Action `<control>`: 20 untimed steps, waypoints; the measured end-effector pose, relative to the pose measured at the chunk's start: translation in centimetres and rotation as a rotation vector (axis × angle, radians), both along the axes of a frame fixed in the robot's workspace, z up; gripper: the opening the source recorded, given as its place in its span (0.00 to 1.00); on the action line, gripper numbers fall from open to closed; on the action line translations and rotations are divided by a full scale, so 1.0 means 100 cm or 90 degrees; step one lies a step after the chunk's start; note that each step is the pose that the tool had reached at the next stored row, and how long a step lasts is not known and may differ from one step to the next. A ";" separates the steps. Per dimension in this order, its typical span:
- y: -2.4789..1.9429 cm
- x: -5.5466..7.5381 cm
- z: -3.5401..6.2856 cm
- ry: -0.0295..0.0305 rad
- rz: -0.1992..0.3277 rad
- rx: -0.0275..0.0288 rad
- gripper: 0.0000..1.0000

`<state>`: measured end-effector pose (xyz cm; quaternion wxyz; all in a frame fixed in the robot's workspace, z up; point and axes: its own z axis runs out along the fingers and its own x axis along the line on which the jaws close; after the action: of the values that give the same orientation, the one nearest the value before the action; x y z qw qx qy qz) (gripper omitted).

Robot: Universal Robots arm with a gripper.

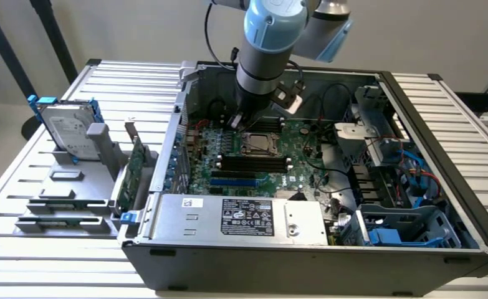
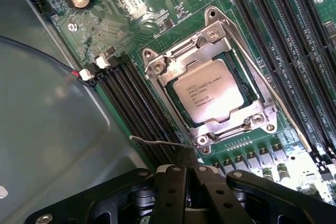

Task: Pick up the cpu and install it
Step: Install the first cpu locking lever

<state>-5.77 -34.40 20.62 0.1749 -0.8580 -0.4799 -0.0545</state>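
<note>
- cpu (image 2: 209,97): lies flat in its socket on the green motherboard (image 1: 306,163), with the silver retention frame (image 2: 157,69) down around its edges. Black memory slots (image 2: 134,103) run along both sides of the socket.
- gripper (image 2: 186,156): clenched, fingers pressed together with nothing between them. It hangs just above the board beside the socket and does not touch the cpu.
- On the exterior view's left, a hard drive (image 1: 67,134) with blue rails stands upright in a grey rack (image 1: 69,199).
- Next, a green expansion card (image 1: 131,174) stands on edge just outside the wall of the open PC case (image 1: 310,265).
- Near edge of the case: a silver power supply box (image 1: 177,218) with a black label (image 1: 247,217).
- On the exterior view's right: a drive cage (image 1: 410,224) with blue parts.
- Writing: the cpu lid carries several lines of dark print, too small to read. The black label has white print and logos, also illegible.
</note>
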 end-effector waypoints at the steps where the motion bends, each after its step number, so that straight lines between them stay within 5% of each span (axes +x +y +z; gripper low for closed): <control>1: 0.0006 0.000 -0.0001 0.0000 0.000 -0.0001 0.11; 20: 0.0028 0.002 -0.0036 -0.0004 0.000 -0.0039 0.11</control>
<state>-5.56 -34.12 20.26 0.1721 -0.8585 -0.4801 -0.0533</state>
